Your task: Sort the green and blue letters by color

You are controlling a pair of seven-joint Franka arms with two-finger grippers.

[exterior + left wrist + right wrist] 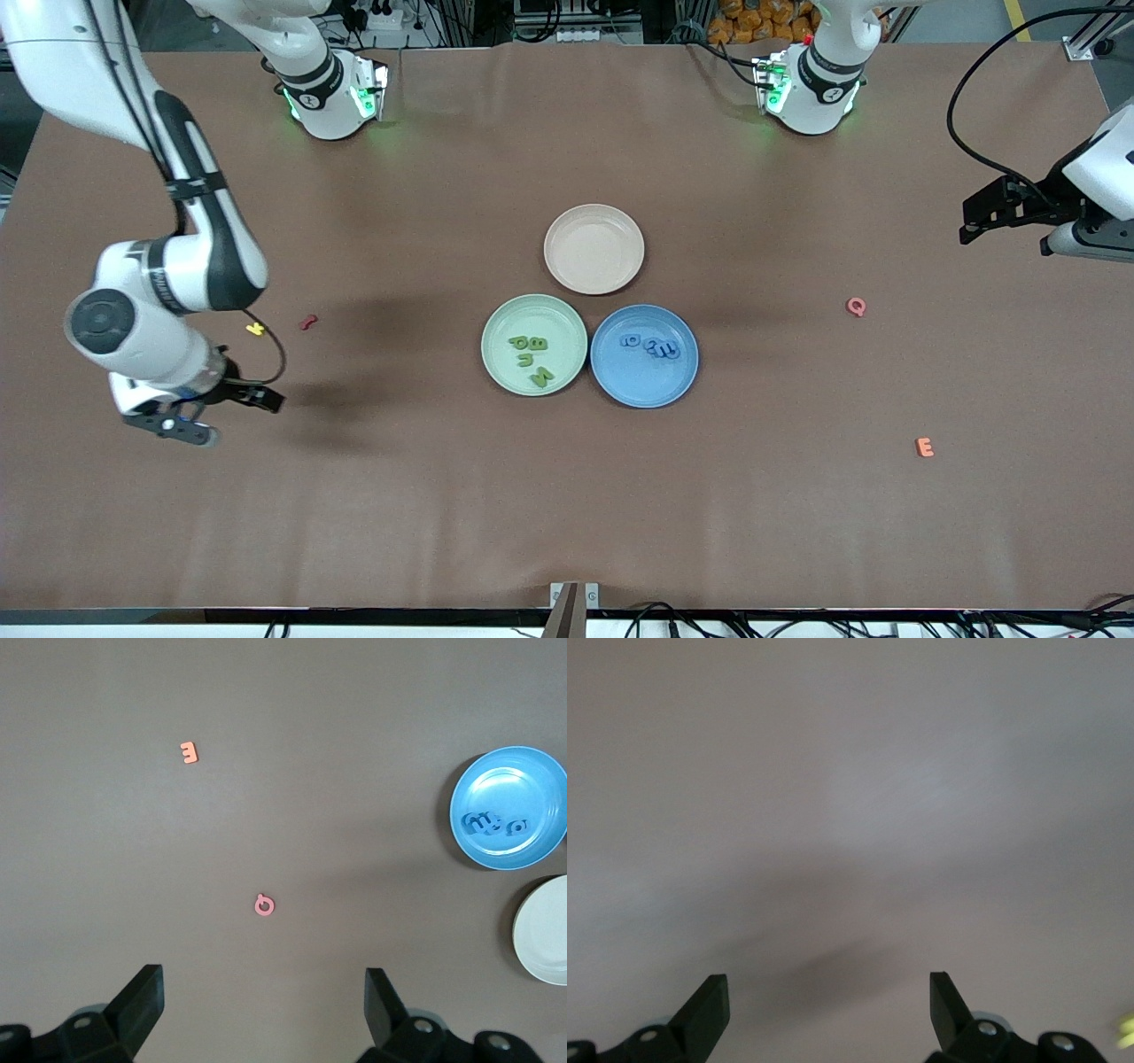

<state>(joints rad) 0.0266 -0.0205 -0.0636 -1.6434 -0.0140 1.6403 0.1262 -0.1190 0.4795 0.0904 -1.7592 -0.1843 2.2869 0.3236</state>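
Green letters (pixel 532 358) in green plate (pixel 496 321) — blues (pixel 651 346) in blue plate (pixel 687 377).

I see three plates clustered mid-table: the plate with four letters (pixel 534 345) touches the plate with three letters (pixel 644 356) beside it, toward the left arm's end. The empty plate (pixel 594 249) sits farther from the front camera, between them. Q (pixel 856 307) and E (pixel 924 447) lie toward the left arm's end, K (pixel 255 329) toward the right arm's.
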